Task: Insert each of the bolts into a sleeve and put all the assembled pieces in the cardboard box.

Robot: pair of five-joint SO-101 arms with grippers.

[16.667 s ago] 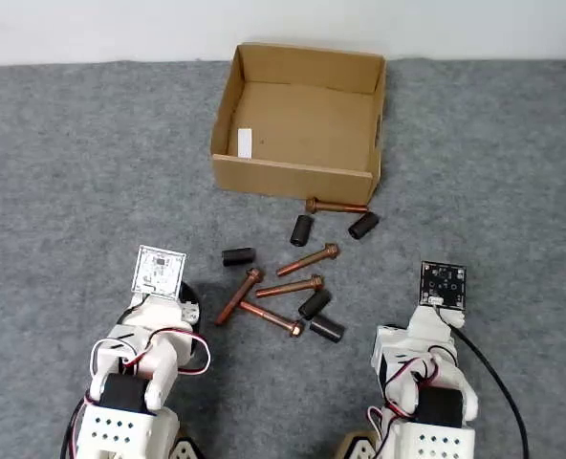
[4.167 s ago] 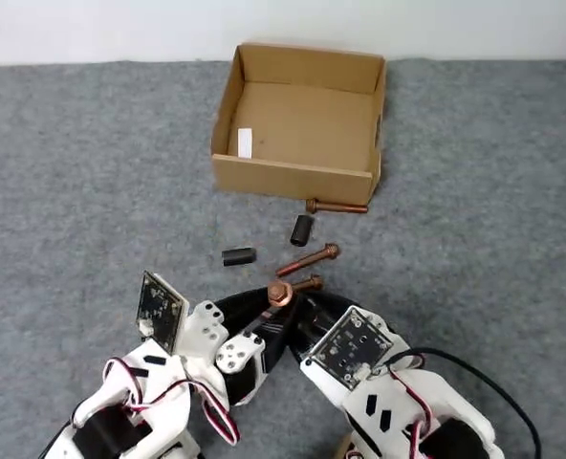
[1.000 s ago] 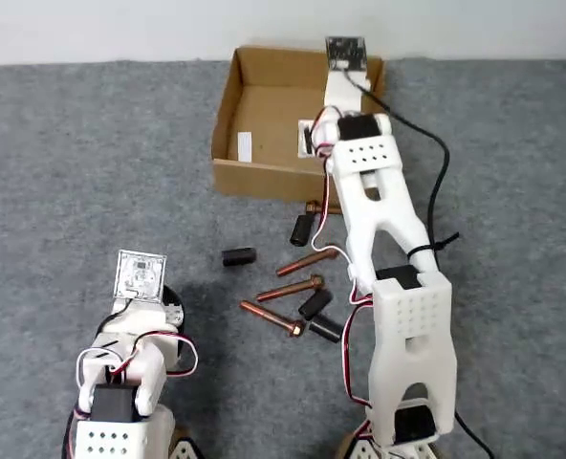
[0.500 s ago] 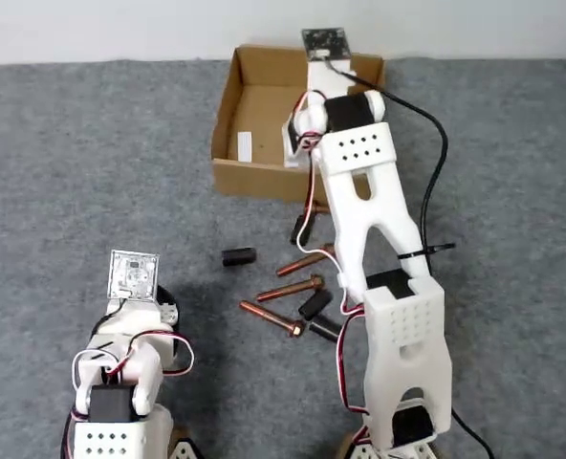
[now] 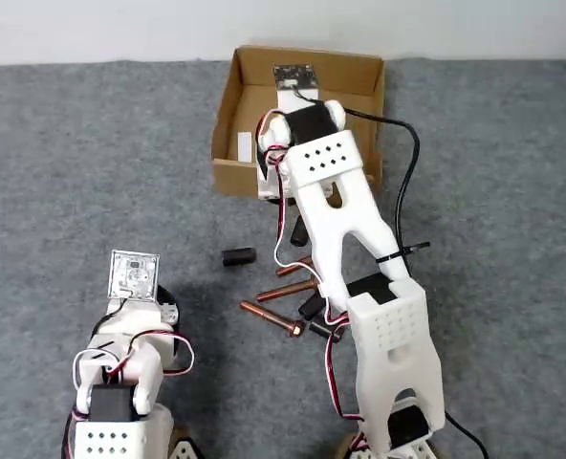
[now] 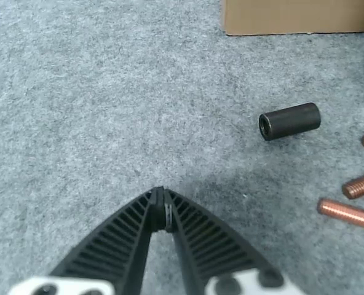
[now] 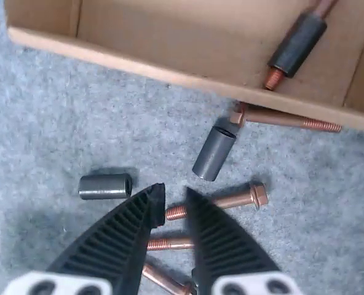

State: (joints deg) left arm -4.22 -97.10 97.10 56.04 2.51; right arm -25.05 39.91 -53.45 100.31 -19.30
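Left gripper (image 6: 160, 206) sits nearest, jaws pressed together on nothing, over grey carpet (image 6: 77, 92). Loose copper-coloured metal bolts (image 7: 222, 201) and black cylindrical sleeves (image 7: 214, 152) lie beyond. Right gripper (image 7: 174, 196), slightly parted and empty, hangs above them; the brown cardboard box (image 5: 233, 176) behind holds one sleeved bolt (image 7: 297, 43)

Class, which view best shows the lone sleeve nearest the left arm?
The left wrist view: the sleeve lies close and unobstructed, its open bore visible. The high view shows it small, from above; the right wrist view shows it farther off.
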